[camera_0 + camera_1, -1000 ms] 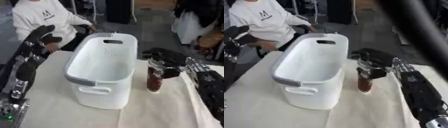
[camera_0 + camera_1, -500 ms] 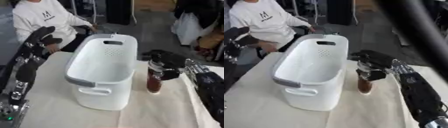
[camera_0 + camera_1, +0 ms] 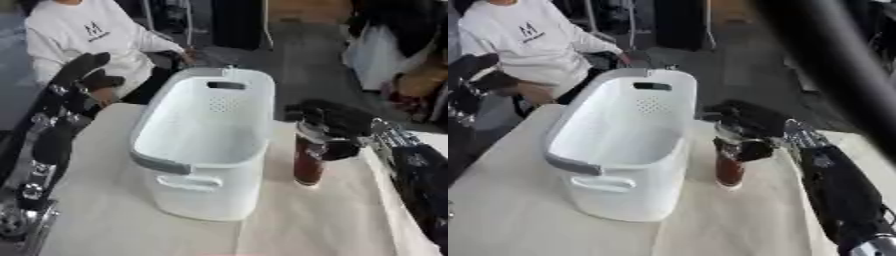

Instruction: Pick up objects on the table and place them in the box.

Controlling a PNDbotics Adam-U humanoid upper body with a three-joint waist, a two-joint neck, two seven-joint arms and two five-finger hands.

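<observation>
My right hand [image 3: 337, 131] had its fingers open round the top of the dark red cup [image 3: 308, 162], which stood upright on the counter [image 3: 332, 220] just right of the white box [image 3: 206, 150], touching nothing else. I meant to grip high, I judge, so it could lift over the rim. My left hand [image 3: 83, 75] was raised and open at the far left, idle.
</observation>
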